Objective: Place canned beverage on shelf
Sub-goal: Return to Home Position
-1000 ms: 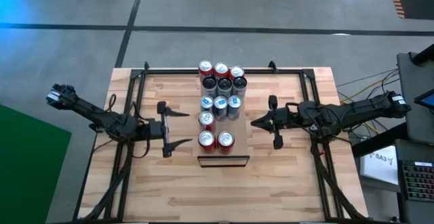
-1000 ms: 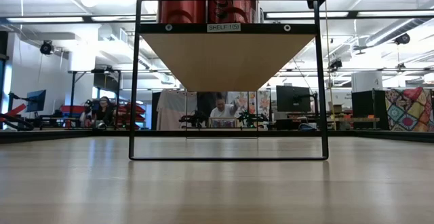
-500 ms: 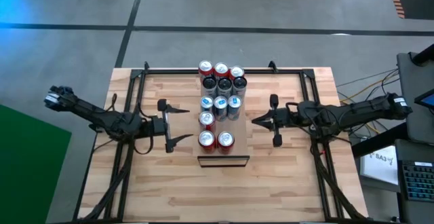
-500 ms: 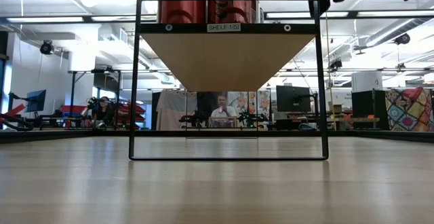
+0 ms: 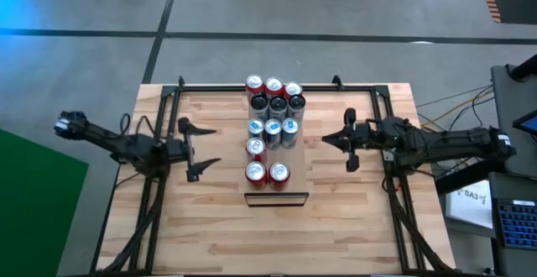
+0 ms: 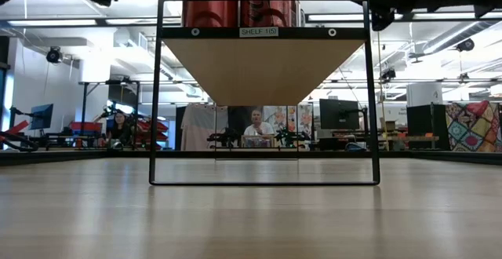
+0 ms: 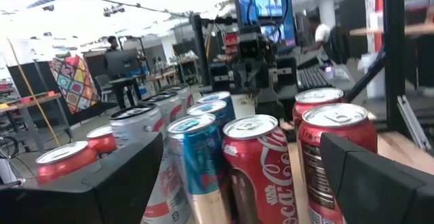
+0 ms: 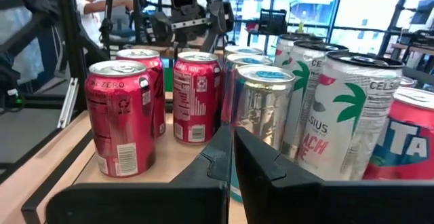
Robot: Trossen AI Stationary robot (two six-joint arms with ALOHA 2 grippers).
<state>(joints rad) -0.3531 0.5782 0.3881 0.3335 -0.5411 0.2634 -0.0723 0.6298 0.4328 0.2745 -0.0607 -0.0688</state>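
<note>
The shelf [image 5: 277,199] is a raised light-wood board in a black frame at the table's middle. Its underside shows in the low view [image 6: 263,67]. Several cans stand upright on it in rows: red ones [image 5: 267,173] at the near end, then blue [image 5: 273,128], dark [image 5: 278,105] and red-topped ones [image 5: 273,85] toward the far end. My left gripper [image 5: 216,146] is open and empty, left of the shelf, facing the red cans [image 7: 261,163]. My right gripper [image 5: 327,138] is shut and empty, right of the shelf, facing the cans [image 8: 122,115].
The black frame's rails [image 5: 252,88] run along the table's far side and down both sides under the arms. Bare planked tabletop [image 5: 277,239] lies near the front edge. People and equipment show in the room beyond the table [image 6: 255,125].
Both grippers have drawn back from the shelf. My left gripper has gone toward the table's left edge, staying open. My right gripper has gone toward the right edge and slightly toward the far edge. The cans have stayed where they were.
</note>
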